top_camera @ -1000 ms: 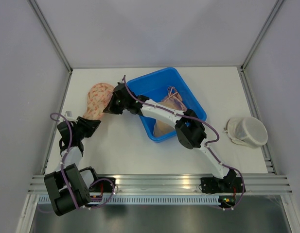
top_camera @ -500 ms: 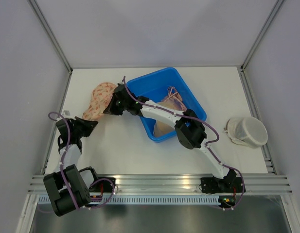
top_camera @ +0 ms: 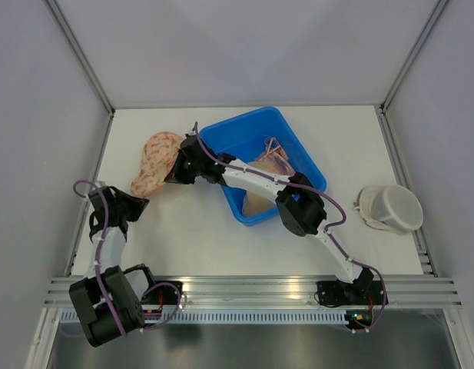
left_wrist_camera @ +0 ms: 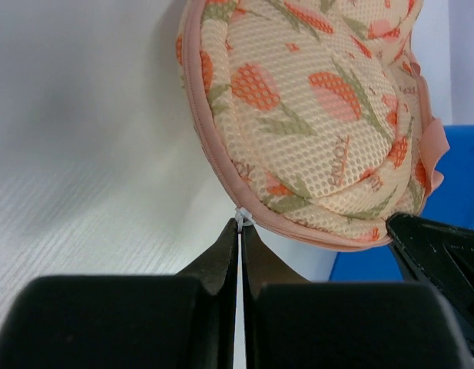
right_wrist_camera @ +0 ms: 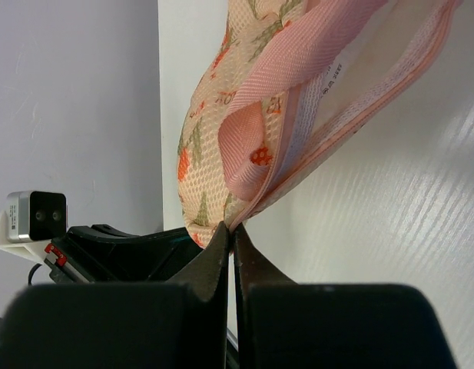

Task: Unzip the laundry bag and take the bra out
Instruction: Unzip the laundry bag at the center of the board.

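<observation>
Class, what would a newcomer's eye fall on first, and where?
A floral mesh laundry bag at the left of the table, pinched by the left claw at a white tab on its seam and by the right claw at its pink edge. Beside it, a bright blue bin holds a beige garment.

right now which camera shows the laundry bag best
The left wrist view: the laundry bag fills the upper frame, mesh, floral print and pink edge all sharp. The right wrist view catches part of its floral mesh and its pink trim, close up. The top view shows it small on the table, partly under the right gripper.
</observation>
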`<action>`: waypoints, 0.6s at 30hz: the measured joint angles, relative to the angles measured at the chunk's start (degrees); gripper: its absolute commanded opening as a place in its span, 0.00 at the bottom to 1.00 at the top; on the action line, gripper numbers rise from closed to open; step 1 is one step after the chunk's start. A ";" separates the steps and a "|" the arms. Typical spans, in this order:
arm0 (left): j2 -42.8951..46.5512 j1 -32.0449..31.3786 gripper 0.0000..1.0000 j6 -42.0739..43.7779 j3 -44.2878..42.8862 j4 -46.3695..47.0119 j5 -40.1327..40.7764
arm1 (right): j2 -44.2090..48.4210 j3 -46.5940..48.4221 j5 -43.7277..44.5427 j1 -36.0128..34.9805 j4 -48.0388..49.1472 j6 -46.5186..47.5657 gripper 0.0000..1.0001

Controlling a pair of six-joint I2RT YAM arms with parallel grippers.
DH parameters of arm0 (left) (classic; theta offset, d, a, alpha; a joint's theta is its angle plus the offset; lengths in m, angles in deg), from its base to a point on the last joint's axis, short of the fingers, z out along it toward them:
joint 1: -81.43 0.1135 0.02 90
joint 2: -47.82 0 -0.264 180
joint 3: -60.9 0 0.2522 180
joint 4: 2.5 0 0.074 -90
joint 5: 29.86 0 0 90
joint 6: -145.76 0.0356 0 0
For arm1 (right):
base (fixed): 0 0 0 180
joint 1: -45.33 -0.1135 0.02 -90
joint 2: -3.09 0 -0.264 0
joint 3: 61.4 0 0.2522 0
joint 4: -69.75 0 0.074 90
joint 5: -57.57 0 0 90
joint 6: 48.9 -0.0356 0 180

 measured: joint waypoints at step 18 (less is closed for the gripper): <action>4.20 -0.42 0.02 -0.74 5.62 2.29 -3.28 | -2.64 4.70 -1.31 0.94 -1.75 0.92 0.54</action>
